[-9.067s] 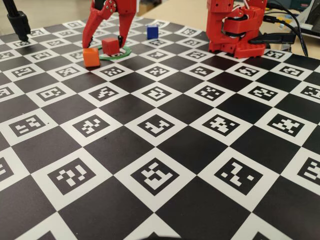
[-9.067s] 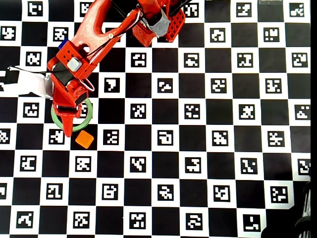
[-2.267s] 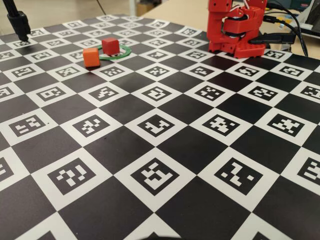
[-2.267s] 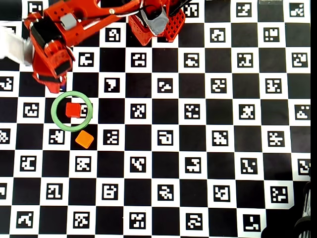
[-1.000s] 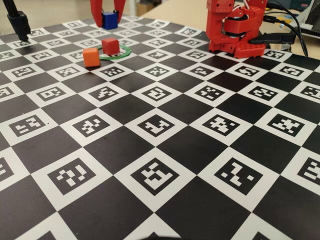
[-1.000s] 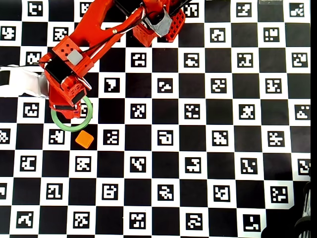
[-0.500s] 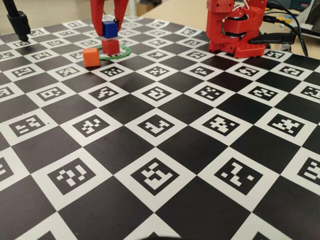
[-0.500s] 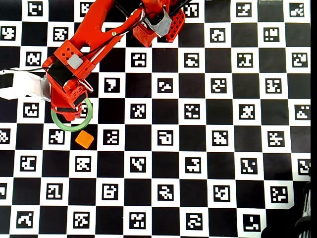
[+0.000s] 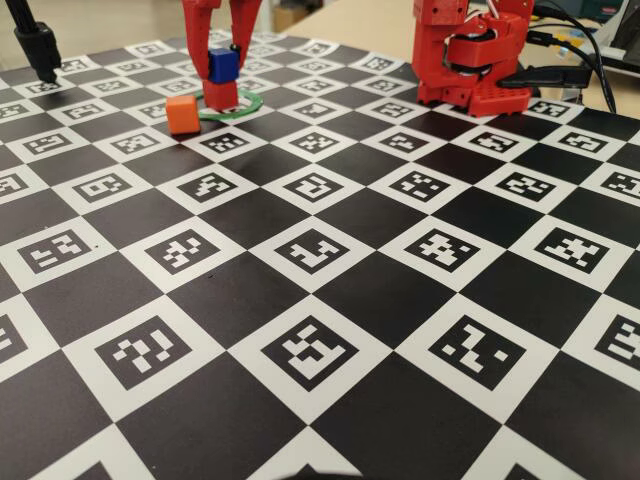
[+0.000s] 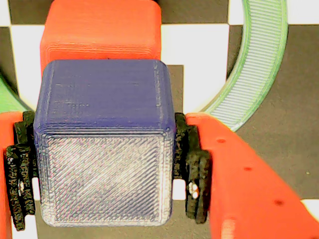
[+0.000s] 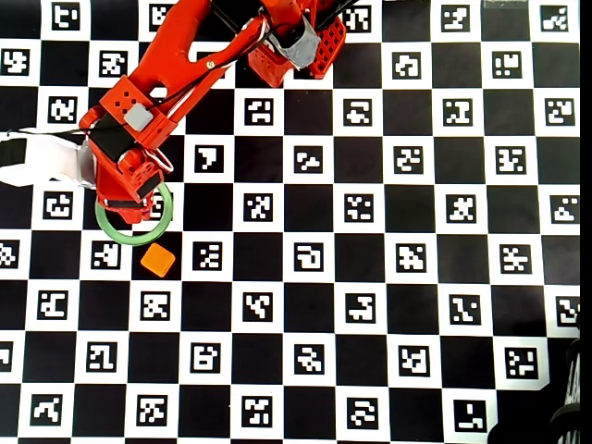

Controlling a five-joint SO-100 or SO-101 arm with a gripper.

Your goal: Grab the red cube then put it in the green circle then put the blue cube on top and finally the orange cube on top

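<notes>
The gripper (image 10: 104,164) is clamping the blue cube (image 10: 104,149) between its two fingers (image 10: 192,164), jaws parted only by the cube's width, with the black pads pressing on both side faces in the wrist view. Just past the fingertips, directly beneath the held block, the red cube (image 10: 102,32) is sitting, and the green circle (image 10: 259,64) is curving around on the far right of the fingers, with a sliver of it showing at the left edge too.

In the fixed view the blue cube (image 9: 222,64) is hanging right above the red cube (image 9: 221,96), touching it or very nearly so; I cannot tell which. The red block is resting inside the green circle (image 9: 245,106), so the first step looks done and the second is nearing its release. The orange cube (image 9: 181,114) is waiting just outside the ring, to the left of the fingers in that view, untouched; it is the last piece left to stack.

From overhead the arm is covering the stack, leaving the ring (image 11: 118,232) partly showing and the orange cube (image 11: 158,260) just beyond the fingertips.

The board (image 9: 320,330) is lying flat and matte, chequered black and white with coded markers printed in the white squares. Farther back, the arm's red base (image 9: 470,60) is standing on it beside dark cables (image 9: 585,50), and a black stand (image 9: 35,45) is rising at the far left corner.
</notes>
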